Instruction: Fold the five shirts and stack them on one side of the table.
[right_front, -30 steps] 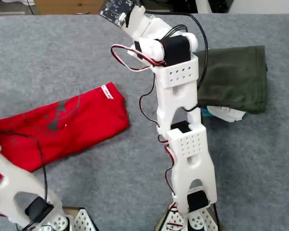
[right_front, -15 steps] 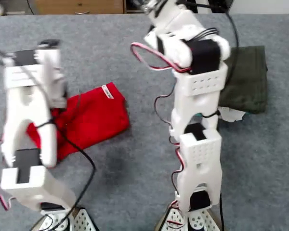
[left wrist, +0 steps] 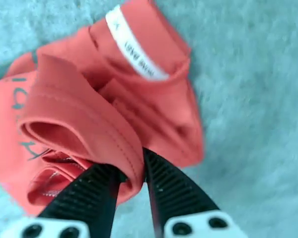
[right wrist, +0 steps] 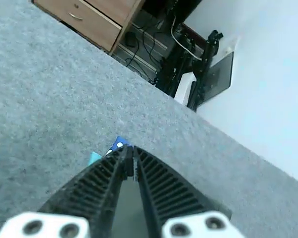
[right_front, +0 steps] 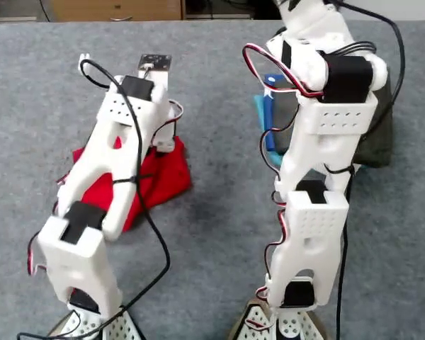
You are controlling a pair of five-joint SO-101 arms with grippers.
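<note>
- While the grey table [right_front: 219, 234] gives flat room just beside it, the red shirt [right_front: 166, 173] lies bunched under the left arm [right_front: 120, 163]. It seems best to draw the pinched fold outward, low and slow, so the layers flatten before any folding.
- Clamped on a doubled hem of that shirt, the left gripper [left wrist: 134, 166] holds near the edge; a deeper bite would probably guard against slipping.
- Facing up, the white neck label [left wrist: 134, 59] is a handy mark for squaring the edges.
- Between the red shirt and the folded green shirt [right_front: 381, 138] at the table's side stands the right arm [right_front: 326, 142], which likely blocks a direct carry.
- Beside that arm the blue and teal cloth [right_front: 270, 117] lies flat.
- At its tips the right gripper [right wrist: 132, 151] has its jaws almost together and seems to hold nothing.
</note>
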